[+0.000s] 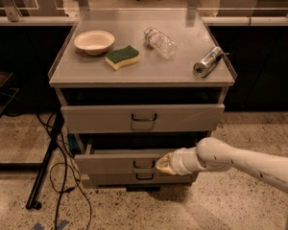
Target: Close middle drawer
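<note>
The middle drawer [115, 163] of the grey cabinet stands pulled out a little, its slim front with a small wire pull [144, 165] forward of the cabinet face. My gripper [164, 163] on the white arm reaches in from the right and sits against the drawer front, just right of the pull. The top drawer [143, 117] with a bigger dark handle sits above. The lowest drawer front [134, 178] shows just below.
On the cabinet top [86, 73] lie a cream bowl [94, 41], a green and yellow sponge [122, 57], a clear plastic bottle [160, 42] and a silver can [208, 61]. Black cables and a stand leg [44, 171] run on the floor at left.
</note>
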You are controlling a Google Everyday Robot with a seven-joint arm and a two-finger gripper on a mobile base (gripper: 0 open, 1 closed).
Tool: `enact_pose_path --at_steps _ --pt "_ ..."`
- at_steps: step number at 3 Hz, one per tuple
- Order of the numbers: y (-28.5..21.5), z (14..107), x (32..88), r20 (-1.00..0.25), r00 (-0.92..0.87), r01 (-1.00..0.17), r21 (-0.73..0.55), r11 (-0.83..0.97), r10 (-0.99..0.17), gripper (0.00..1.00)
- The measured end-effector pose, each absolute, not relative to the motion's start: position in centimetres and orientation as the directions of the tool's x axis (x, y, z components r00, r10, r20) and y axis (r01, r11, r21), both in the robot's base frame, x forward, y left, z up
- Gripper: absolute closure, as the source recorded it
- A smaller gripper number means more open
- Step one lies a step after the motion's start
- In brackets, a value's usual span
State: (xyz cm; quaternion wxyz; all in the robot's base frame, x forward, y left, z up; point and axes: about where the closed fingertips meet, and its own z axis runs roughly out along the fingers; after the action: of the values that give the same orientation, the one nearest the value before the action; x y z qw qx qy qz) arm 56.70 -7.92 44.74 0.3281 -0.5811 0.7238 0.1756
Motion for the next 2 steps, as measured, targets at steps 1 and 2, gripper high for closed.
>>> enact_pose_path --at_steps 1,2 --pt "-7.92 44.74 56.70 -0.679 -0.109 -0.956 -0.127 0.263 -0.726 1.00" --pt "-7.92 44.74 56.70 -0.679 -0.109 -0.956 -0.127 0.263 -0.726 0.83"
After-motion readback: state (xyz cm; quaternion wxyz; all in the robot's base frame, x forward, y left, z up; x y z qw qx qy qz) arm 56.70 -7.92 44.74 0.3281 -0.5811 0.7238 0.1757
